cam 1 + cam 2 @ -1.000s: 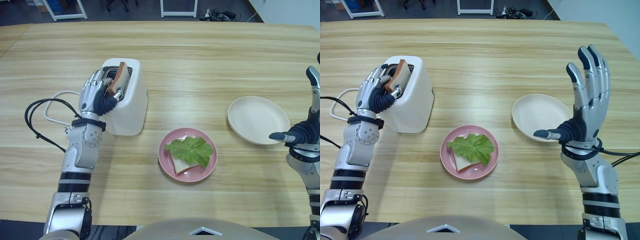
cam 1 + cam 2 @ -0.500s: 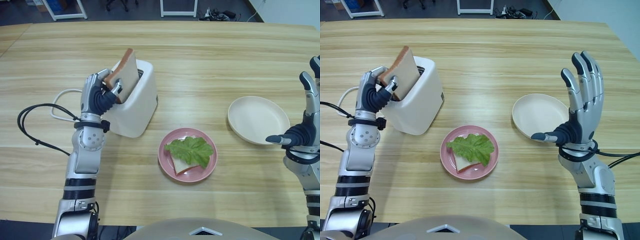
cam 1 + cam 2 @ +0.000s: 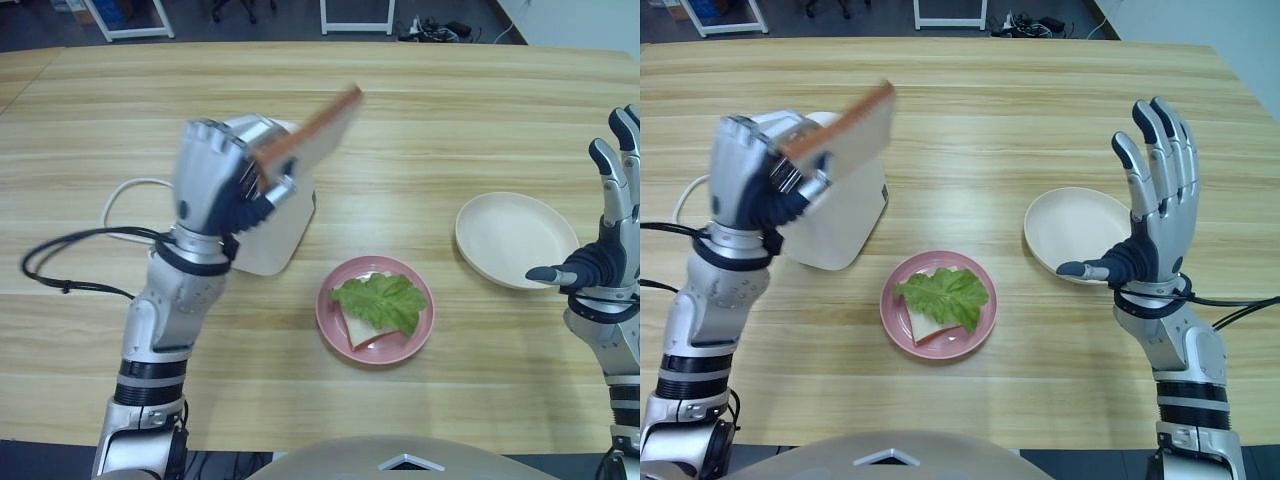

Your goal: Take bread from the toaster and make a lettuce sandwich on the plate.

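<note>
Closest to the robot is the pink plate, with one bread slice and a lettuce leaf on it, so the sandwich only needs its top. Further back, the right hand waits beside the cream plate, fingers spread wide and holding nothing. The left hand is squeezed tight on the top slice, tilted in the air above the white toaster, probably so it can go over onto the lettuce.
</note>
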{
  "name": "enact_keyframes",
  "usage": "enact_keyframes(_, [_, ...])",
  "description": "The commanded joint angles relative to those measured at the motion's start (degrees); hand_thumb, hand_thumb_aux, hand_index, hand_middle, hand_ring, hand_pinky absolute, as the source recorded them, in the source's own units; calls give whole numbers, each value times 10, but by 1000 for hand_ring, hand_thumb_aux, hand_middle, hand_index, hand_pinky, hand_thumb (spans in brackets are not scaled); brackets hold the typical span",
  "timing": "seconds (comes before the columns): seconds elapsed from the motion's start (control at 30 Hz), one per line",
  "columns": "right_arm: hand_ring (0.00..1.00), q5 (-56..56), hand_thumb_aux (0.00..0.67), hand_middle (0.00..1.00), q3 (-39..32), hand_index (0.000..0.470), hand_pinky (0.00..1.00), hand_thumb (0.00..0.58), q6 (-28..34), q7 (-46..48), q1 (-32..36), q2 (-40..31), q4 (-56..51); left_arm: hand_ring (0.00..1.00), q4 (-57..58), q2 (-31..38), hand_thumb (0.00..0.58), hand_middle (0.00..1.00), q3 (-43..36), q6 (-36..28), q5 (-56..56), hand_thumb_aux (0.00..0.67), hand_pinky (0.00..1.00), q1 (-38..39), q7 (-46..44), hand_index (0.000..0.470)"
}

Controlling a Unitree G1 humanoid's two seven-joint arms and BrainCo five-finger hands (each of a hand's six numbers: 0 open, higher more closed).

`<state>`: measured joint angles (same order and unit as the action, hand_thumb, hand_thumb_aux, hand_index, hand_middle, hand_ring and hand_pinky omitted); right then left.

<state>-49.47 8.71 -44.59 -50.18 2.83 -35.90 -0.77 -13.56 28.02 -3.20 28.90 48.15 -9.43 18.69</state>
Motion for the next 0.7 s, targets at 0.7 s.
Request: enact_keyframes(0.7, [0,2,0,0,-170,0,0,0,-87,190,94,-28,-159,1000,87,38,580,1000,-222,-14,293,670,1000,13,218,470])
